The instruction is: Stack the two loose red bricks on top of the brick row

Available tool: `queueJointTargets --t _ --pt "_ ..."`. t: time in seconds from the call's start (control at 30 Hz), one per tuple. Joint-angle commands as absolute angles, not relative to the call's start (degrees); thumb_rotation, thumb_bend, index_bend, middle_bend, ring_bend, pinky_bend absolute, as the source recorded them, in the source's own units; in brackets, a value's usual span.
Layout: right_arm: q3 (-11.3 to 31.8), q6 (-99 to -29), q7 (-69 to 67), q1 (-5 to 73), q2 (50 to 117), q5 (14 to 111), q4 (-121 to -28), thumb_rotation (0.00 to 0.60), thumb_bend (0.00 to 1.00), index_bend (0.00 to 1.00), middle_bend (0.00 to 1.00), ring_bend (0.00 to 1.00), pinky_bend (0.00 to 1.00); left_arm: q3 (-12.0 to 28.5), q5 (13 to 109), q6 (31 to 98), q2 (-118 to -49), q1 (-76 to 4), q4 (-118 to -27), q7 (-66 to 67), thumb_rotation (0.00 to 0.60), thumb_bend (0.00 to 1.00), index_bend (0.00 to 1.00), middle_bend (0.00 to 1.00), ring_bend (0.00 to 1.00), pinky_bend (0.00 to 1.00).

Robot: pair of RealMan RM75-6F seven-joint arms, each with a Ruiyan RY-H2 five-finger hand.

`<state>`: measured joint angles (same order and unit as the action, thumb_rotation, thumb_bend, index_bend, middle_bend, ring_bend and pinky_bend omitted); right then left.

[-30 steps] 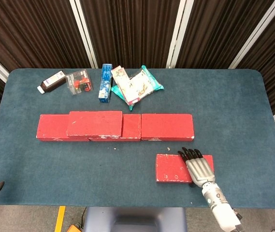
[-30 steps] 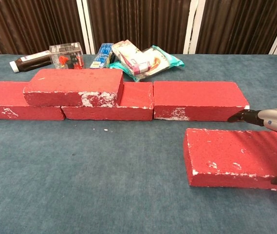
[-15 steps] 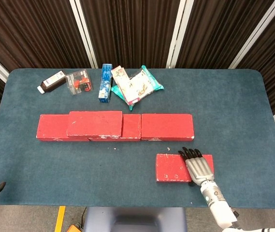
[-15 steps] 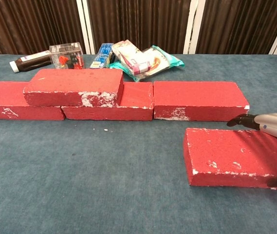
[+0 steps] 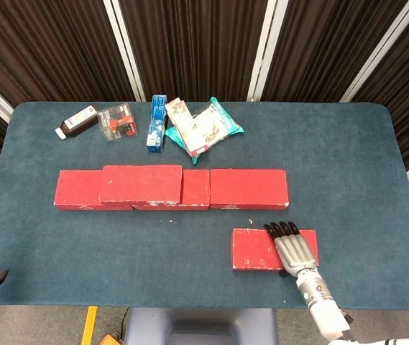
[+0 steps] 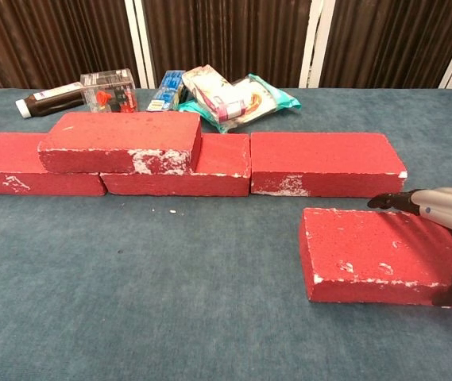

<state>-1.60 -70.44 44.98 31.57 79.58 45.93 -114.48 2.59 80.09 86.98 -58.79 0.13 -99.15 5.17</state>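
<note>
On table [image 5: 348, 165], loose brick [image 5: 258, 249] (right robot hand [image 5: 295, 249] gripping)

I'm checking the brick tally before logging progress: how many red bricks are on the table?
5. Three lie end to end in the brick row, one is stacked on the row's left part, and one loose brick lies nearer the front under the right hand. None seems hidden.
</note>
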Motion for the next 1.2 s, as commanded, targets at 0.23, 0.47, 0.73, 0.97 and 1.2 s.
queueJointTargets --t 0.23,0.47,0.73,0.97,1.2 --pt "-1.8 -70.8 44.9 31.6 80.1 46.3 -114.1 0.6 0.19 0.14 0.18 0.07 0.0 2.5 80.0 86.7 -58.7 0.1 -99.4 5.3 0.6 0.21 0.0 0.0 0.0 0.0" --pt "-2.1 -70.9 44.7 31.5 80.1 47.1 -113.9 0.6 0.23 0.2 0.2 0.08 0.0 2.4 80.1 86.7 -58.7 0.1 -99.6 5.5 0.6 0.21 0.0 0.0 0.0 0.0" --pt "-2.4 -70.6 44.3 31.4 80.3 48.2 -113.3 0.6 0.34 0.26 0.24 0.11 0.0 2.3 80.1 86.5 -58.6 0.1 -99.9 5.6 0.6 0.2 0.0 0.0 0.0 0.0" --pt "-1.4 -71.2 42.7 31.3 79.2 50.4 -115.0 0.6 0.37 0.28 0.26 0.13 0.0 2.3 79.9 86.2 -58.5 0.1 -100.1 5.7 0.6 0.21 0.0 0.0 0.0 0.0" --pt "1.5 -73.0 45.3 33.1 77.8 52.0 -119.6 0.6 0.37 0.29 0.27 0.14 0.0 2.2 79.7 86.1 -58.4 0.1 -100.1 5.7 0.6 0.21 0.0 0.0 0.0 0.0"
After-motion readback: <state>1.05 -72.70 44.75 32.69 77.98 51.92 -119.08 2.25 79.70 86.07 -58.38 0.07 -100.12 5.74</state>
